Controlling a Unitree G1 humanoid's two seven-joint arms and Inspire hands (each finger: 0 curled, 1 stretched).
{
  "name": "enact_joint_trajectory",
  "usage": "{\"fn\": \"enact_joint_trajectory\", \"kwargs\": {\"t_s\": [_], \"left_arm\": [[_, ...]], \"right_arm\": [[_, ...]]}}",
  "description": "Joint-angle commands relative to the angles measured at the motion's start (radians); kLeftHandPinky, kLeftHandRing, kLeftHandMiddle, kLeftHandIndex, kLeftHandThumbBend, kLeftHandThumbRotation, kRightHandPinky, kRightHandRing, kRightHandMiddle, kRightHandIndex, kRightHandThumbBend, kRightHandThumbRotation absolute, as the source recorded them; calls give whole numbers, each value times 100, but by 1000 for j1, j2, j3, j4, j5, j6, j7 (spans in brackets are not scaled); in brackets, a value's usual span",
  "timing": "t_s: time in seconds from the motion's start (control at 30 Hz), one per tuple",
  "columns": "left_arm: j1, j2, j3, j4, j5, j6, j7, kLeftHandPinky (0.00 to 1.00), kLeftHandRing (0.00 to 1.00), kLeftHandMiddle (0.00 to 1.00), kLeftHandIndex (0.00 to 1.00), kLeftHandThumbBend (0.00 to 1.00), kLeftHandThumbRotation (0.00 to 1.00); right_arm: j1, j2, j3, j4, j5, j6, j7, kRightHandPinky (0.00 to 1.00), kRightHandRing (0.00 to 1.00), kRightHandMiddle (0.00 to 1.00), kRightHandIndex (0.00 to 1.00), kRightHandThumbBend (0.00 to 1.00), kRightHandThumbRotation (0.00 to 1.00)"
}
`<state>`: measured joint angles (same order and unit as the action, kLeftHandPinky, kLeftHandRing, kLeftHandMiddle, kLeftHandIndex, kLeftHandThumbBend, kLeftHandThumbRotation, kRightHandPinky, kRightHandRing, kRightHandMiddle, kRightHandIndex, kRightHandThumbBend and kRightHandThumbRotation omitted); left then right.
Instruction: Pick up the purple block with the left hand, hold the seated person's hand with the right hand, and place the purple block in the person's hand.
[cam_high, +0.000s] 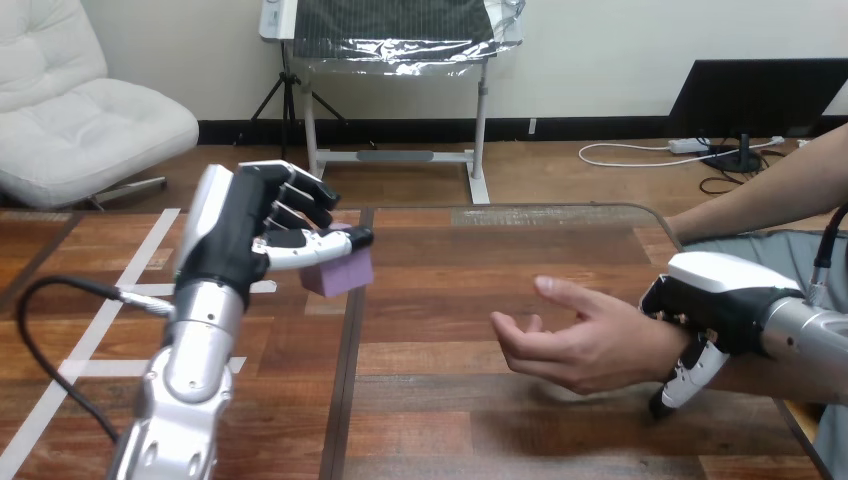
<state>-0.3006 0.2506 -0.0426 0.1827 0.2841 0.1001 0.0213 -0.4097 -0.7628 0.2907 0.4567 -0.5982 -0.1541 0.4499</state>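
My left hand (258, 228) is raised above the table at the left, its fingers and thumb curled round the purple block (341, 272), which shows below the thumb. The person's hand (580, 338) lies palm up and empty over the table's right half, its fingers pointing left. My right hand (712, 300) sits at that hand's wrist, fingers curled over the top of it and thumb reaching under it. The block hangs well to the left of the person's palm.
The wooden table (430, 400) has white tape lines (130, 290) on its left part and a dark seam running down near its middle. The person's forearm (770, 195) comes in from the right edge.
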Motion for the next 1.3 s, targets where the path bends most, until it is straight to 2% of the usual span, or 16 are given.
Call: {"fn": "enact_joint_trajectory", "kwargs": {"t_s": [0.0,0.3,0.5,1.03,1.27], "left_arm": [[-116,-27,-10,69,-8,-51,21,38,42,46,45,68,0],[-170,-67,-19,168,-9,-75,37,35,40,45,44,69,0],[-203,-96,-21,217,-22,-68,35,35,40,45,44,69,0],[-280,-156,-41,350,-25,-146,49,35,40,45,44,69,0],[-311,-183,-45,399,-31,-167,52,35,40,45,44,69,0]], "right_arm": [[-9,38,-1,7,32,-20,-11,21,29,39,48,82,0],[-13,48,-19,-11,52,-34,-16,18,25,35,47,84,0],[-16,53,-16,-43,50,-12,-5,18,25,35,48,83,0],[-13,78,-16,-127,60,59,28,20,28,39,50,84,4],[-14,87,-12,-159,62,88,49,26,35,45,49,84,6]]}}
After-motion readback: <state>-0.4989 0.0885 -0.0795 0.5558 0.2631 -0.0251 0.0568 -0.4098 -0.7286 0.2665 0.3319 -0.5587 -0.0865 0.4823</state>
